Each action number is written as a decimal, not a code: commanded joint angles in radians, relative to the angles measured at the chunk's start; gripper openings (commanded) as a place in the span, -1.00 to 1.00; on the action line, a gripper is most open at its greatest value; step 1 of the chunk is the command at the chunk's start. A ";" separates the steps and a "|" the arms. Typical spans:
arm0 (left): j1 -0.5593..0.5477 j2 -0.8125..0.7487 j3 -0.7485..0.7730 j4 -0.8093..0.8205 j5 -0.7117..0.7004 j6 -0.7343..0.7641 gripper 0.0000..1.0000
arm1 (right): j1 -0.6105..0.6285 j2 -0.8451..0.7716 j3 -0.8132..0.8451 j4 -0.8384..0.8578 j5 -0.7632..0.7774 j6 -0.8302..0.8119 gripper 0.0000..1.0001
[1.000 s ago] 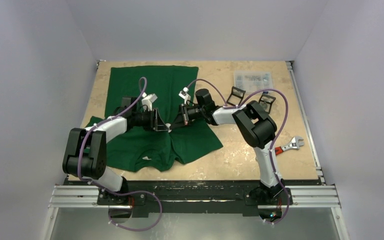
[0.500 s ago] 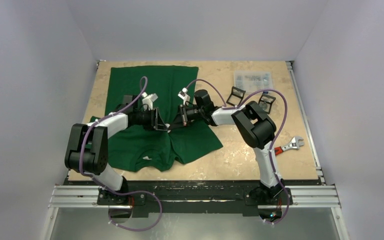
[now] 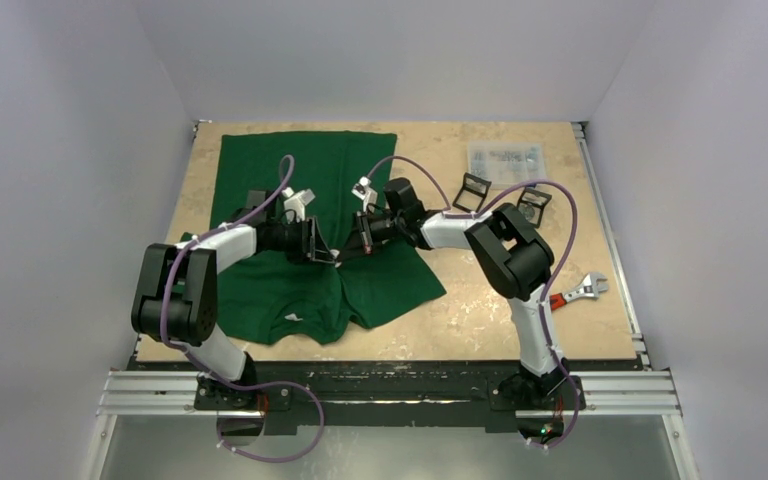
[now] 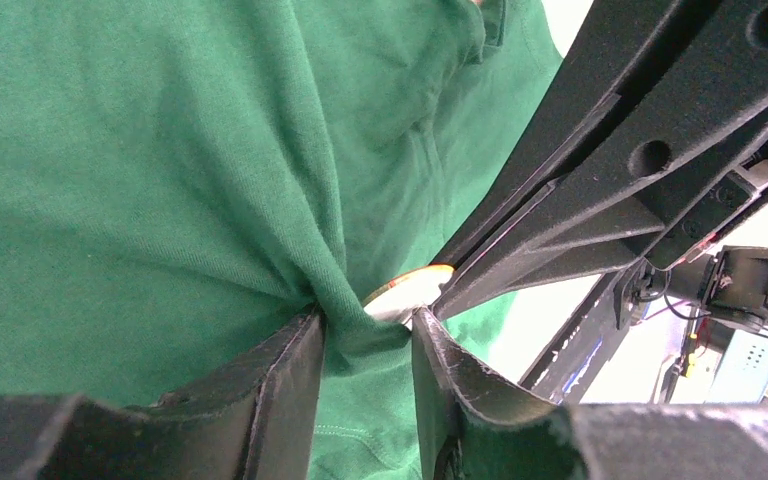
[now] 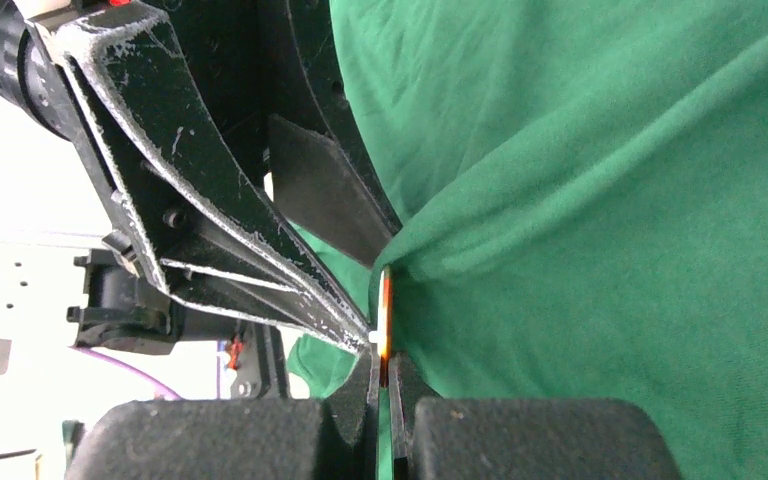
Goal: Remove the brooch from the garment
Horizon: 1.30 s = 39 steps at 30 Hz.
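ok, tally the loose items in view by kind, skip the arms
shirt: 1
brooch: 1
wrench: 1
clear case: 1
black boxes: 2
total: 6

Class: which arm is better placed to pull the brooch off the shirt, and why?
Probably the right. The right fingers are shut on the brooch edge, ready to pull; the left fingers pinch the shirt fold beside it, holding the cloth back.
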 commanded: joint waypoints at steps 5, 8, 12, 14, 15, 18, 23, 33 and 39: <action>0.034 -0.040 0.013 0.015 0.036 0.038 -0.12 | 0.022 -0.072 0.101 -0.173 0.059 -0.156 -1.00; 0.048 -0.063 -0.007 0.035 0.094 0.032 0.01 | 0.023 -0.066 0.112 -0.213 0.102 -0.181 -1.00; 0.055 -0.086 -0.026 0.050 0.129 0.024 0.11 | 0.026 -0.056 0.127 -0.252 0.128 -0.213 -1.00; 0.055 -0.089 -0.033 0.059 0.130 0.017 0.09 | 0.025 -0.055 0.129 -0.257 0.134 -0.215 -1.00; 0.055 -0.090 -0.038 0.064 0.130 0.012 0.08 | 0.026 -0.054 0.129 -0.259 0.134 -0.216 -1.00; 0.055 -0.081 -0.040 0.053 0.106 -0.014 0.01 | 0.025 -0.056 0.129 -0.261 0.143 -0.215 -1.00; 0.055 -0.066 -0.067 0.046 0.068 -0.061 -0.16 | 0.026 -0.060 0.130 -0.264 0.137 -0.210 -1.00; 0.054 -0.011 -0.054 0.055 0.043 -0.085 -0.35 | 0.026 -0.075 0.124 -0.258 0.118 -0.199 -1.00; 0.048 0.007 -0.049 0.083 0.085 -0.085 -0.71 | 0.026 -0.071 0.126 -0.259 0.124 -0.203 -1.00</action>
